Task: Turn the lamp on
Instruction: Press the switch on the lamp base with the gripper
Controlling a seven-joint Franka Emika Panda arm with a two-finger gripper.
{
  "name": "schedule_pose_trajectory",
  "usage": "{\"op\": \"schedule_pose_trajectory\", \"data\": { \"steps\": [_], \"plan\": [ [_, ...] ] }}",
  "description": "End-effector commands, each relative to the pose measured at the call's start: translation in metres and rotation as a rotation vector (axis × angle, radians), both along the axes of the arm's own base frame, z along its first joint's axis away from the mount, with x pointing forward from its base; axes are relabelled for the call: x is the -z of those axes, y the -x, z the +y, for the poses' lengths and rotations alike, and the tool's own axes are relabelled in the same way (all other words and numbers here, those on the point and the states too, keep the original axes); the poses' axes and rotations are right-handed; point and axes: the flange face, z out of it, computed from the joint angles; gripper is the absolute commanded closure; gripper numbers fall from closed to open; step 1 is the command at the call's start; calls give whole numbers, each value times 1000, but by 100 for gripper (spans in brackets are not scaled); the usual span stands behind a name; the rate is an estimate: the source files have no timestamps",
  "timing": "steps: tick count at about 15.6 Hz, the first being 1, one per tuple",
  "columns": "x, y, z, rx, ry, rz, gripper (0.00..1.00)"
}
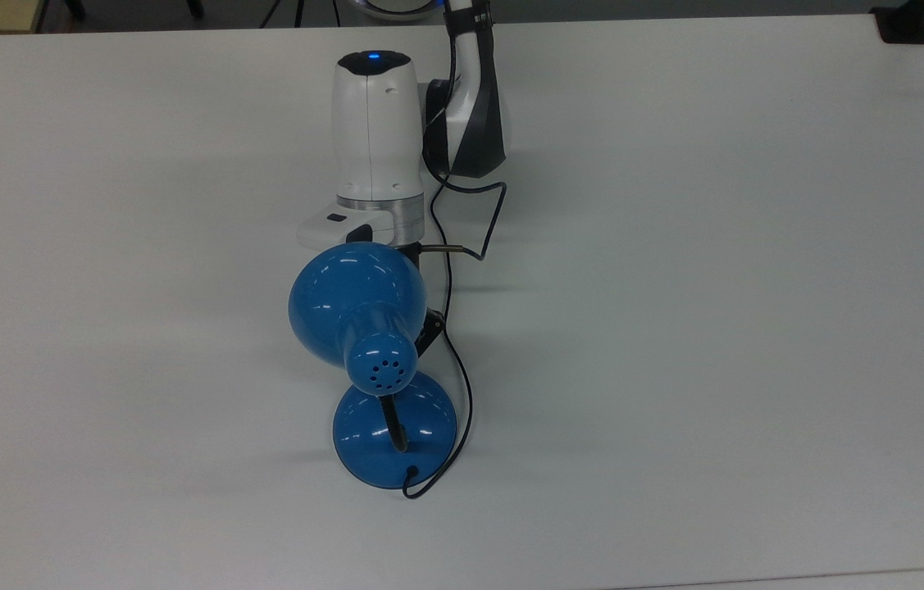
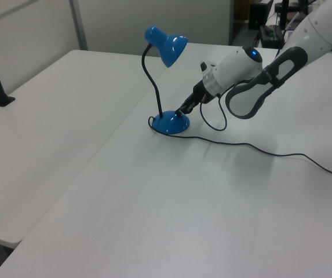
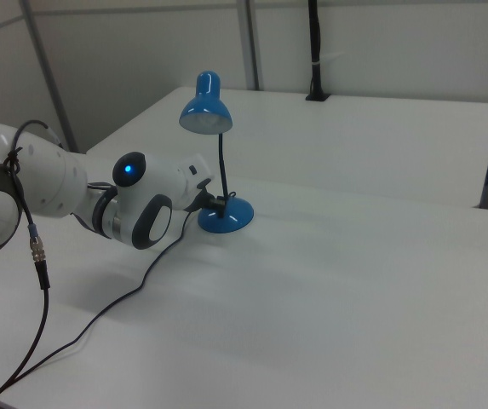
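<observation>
Reaching low across the white table (image 1: 716, 328), I hold my forearm nearly level and tilt my wrist down toward the lamp (image 2: 164, 87), so that my gripper (image 2: 185, 110) sits at the rim of its round blue base (image 2: 171, 123), on the left view's right side of it. In the top view my white wrist housing (image 1: 371, 123) runs straight down the frame from the far edge, its blue light on top, and the bell-shaped shade (image 1: 357, 307) covers most of my gripper (image 1: 427, 328), leaving just a dark tip showing at the shade's right edge, above the base (image 1: 394, 430). In the right view my gripper (image 3: 212, 203) comes in from the right view's left and meets the base (image 3: 225, 217) close to where the black neck (image 3: 221, 166) rises. I cannot tell how my jaws stand; the tip looks dark and narrow, but the shade and my own wrist hide whether they meet. The lamp stands upright near the middle of the table, its neck curving up and over, the shade (image 3: 205, 111) facing down and toward my arm, with vent holes on its crown. Its thin black cord (image 1: 462, 393) leaves the base, loops beside it, and trails off across the table under my elbow. A black cable (image 3: 35, 247) hangs from my upper arm in the right view.
</observation>
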Motion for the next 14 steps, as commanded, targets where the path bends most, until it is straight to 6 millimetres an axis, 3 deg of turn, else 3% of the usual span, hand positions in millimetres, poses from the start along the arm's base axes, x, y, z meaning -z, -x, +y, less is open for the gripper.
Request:
{"op": "schedule_pose_trajectory", "data": {
  "steps": [1, 6, 10, 14],
  "plan": [
    [19, -2, 1, 16, -9, 20, 100],
    [28, -1, 0, 15, -6, 34, 100],
    [-3, 2, -6, 23, -12, 3, 100],
    [-28, 20, -8, 25, -16, 3, 100]
  ]
}}
